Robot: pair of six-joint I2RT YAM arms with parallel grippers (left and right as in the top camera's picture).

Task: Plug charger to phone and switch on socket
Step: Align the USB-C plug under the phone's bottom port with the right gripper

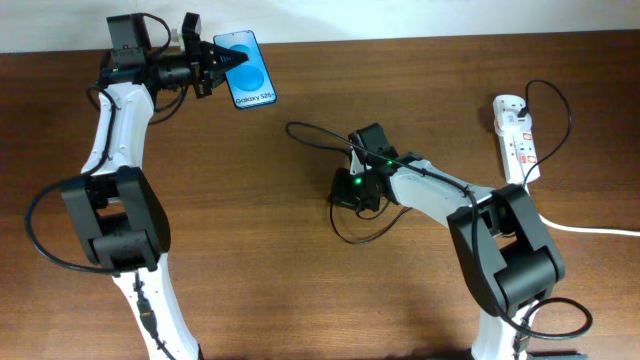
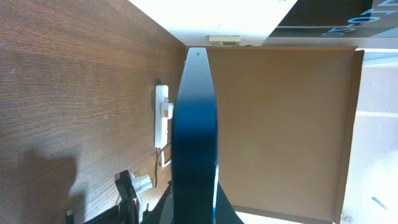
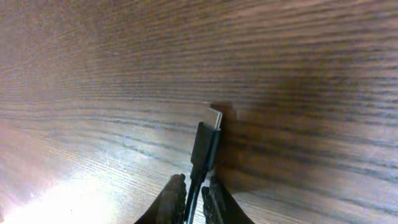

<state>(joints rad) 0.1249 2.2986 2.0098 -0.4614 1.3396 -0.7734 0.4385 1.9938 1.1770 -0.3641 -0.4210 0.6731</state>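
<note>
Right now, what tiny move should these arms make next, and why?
Probably carry the charger toward the phone: the right gripper is just closing on it near its tip, the left gripper holds the phone, and the two are far apart.

Phone (image 1: 245, 68) upper-left, charger (image 3: 205, 146) central, socket (image 1: 515, 140) right
</note>
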